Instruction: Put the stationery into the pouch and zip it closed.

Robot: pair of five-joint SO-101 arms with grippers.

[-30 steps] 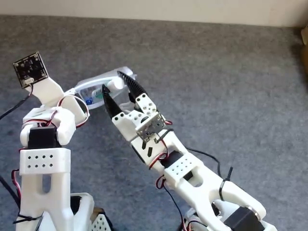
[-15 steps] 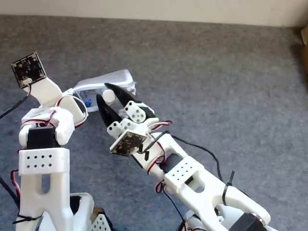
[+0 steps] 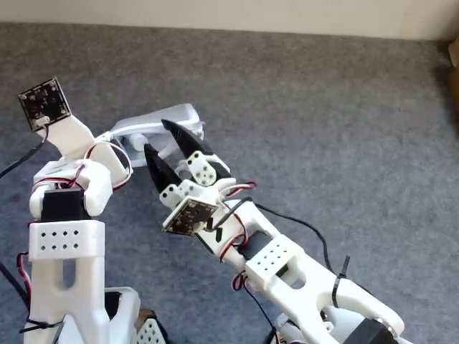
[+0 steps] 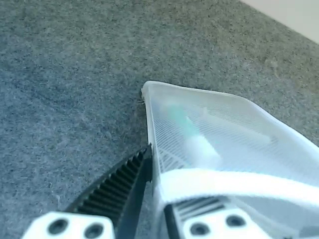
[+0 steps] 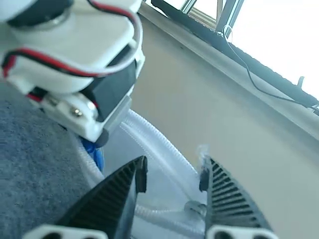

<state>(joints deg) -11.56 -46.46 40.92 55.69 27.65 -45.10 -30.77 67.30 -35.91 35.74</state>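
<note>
one pouch (image 4: 214, 134), long axis pointing away from left end effector (image 4: 155, 174) clamped on its rim; right end effector (image 3: 155, 136) apart, beside it.

Nothing can be read here: no word, number or sign is legible. The mesh of the pouch (image 4: 224, 129) shows no print that I can make out, and any marking on the camera board (image 3: 44, 102) is too small to tell.
</note>
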